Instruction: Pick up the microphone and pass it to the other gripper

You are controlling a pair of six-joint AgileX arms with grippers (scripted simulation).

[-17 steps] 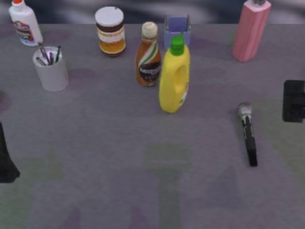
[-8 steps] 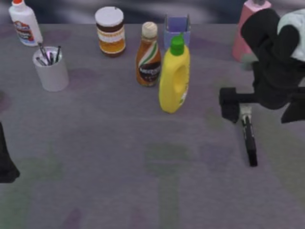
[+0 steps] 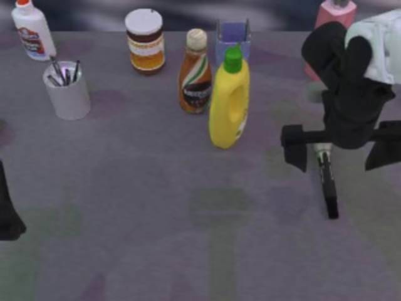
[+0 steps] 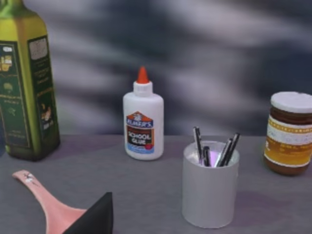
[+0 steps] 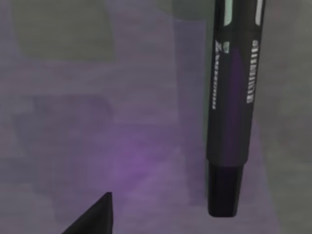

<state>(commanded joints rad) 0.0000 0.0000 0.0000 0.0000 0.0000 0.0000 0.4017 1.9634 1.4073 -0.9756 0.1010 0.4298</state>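
So far nothing is picked up: my right gripper (image 3: 332,149) hangs over the head end of the microphone (image 3: 326,182) with its fingers wide apart, one on each side, and the grasp, the lift and the handover are all left to do. The microphone lies flat on the table (image 3: 156,213) at the right side (slim black handle, printed letters). My left gripper (image 3: 9,216) waits at the left edge, and I cannot tell its fingers.

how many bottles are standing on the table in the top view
4: white glue bottle far left corner, brown sauce bottle centre back, yellow handled bottle beside it, pink bottle far right, partly hidden behind the right arm.
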